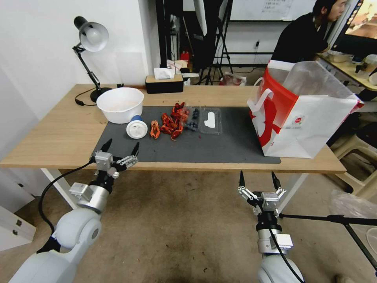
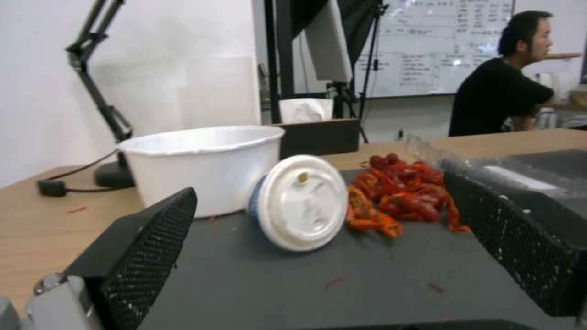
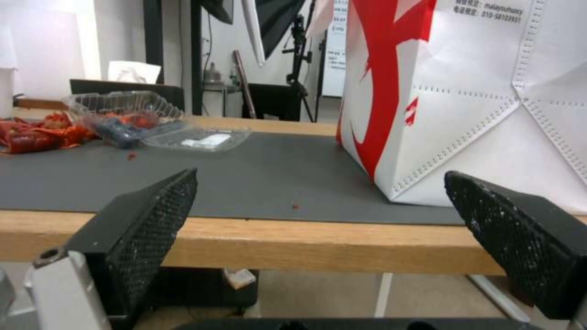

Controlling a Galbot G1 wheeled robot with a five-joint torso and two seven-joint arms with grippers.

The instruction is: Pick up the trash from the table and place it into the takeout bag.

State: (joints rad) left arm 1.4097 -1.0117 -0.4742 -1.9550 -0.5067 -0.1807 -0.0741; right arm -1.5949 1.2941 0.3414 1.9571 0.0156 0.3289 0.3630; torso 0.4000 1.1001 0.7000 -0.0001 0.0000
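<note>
The left gripper [image 1: 121, 147] hung with fingers spread wide over the mat's [image 1: 227, 149] near edge, empty, pointing at the cup [image 1: 137, 127] lying beside the bowl [image 1: 119, 104] and red shells [image 1: 171, 122]. The right gripper [image 1: 258, 180], also spread, waited just above table [image 1: 47, 137] height before the bag [image 1: 306, 118].

The head camera looks forward and down over the whole tabletop [image 1: 47, 141], with both arms in the foreground. The left wrist camera sits low at the mat's [image 2: 367, 284] near edge, close to a lidded cup [image 2: 300, 201] on its side and a white bowl [image 2: 202, 165], facing the far wall. The right wrist camera looks level from just above tabletop height toward the takeout bag [image 3: 489, 114]. All 3 views share the dark mat.
</note>
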